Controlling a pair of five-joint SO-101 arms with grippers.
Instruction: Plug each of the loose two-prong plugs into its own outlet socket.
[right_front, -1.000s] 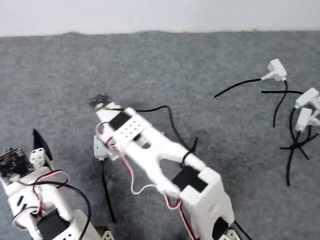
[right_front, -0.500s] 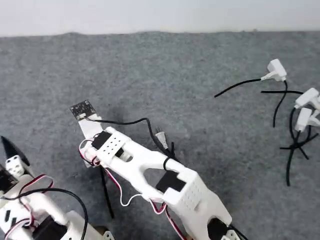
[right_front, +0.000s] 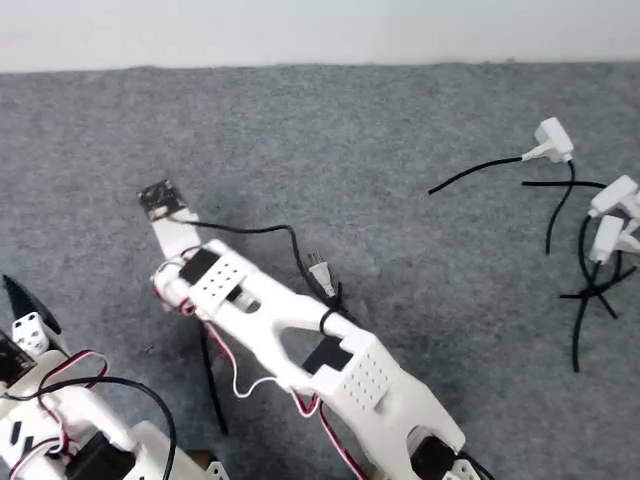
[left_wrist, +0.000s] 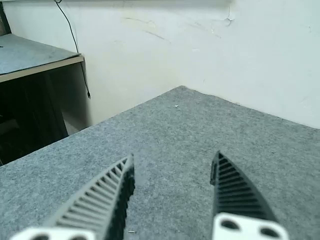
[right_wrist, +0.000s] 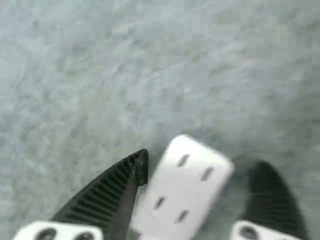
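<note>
White slotted outlet block (right_wrist: 185, 187), blurred and cut off, sits between the right arm's spread black fingers (right_wrist: 107, 200); contact unclear. Left arm's fingers (left_wrist: 107, 197) gape over the grey felt bench (left_wrist: 175, 125). Overhead, the right arm (right_front: 300, 325) covers the block; a loose two-prong plug (right_front: 320, 272) lies beside it.

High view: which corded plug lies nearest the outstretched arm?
The small two-prong plug right beside the right arm; the three white ones cluster far off at the table's right side.
</note>
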